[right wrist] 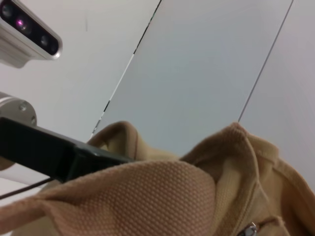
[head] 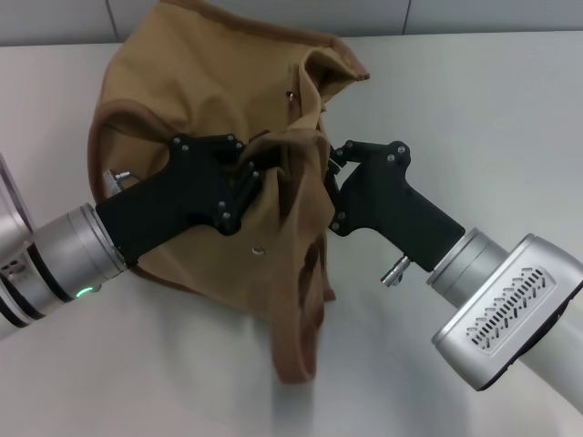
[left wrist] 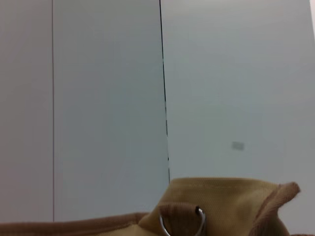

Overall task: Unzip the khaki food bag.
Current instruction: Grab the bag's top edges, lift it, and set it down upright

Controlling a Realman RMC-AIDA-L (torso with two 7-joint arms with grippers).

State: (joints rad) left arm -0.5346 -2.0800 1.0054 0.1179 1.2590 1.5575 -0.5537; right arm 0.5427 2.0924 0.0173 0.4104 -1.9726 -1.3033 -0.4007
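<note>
The khaki food bag [head: 209, 100] lies crumpled in the middle of the white table [head: 492, 109], with a strap handle [head: 296, 328] trailing toward me. My left gripper [head: 258, 175] comes in from the left and is shut on a fold of fabric at the bag's top. My right gripper [head: 330, 185] comes in from the right and pinches the same ridge of fabric just beside it. A small metal piece [head: 291, 94] shows near the far top edge, and a snap [head: 258, 248] on the front. The bag fills the lower right wrist view [right wrist: 162, 196]; the left wrist view shows its edge [left wrist: 221, 201] with a metal ring [left wrist: 182, 225].
The left arm's black gripper body [right wrist: 49, 152] crosses the right wrist view, with my left wrist camera [right wrist: 29, 29] above it. A grey panelled wall [left wrist: 108, 98] stands behind the table. Bare tabletop lies to the right of the bag.
</note>
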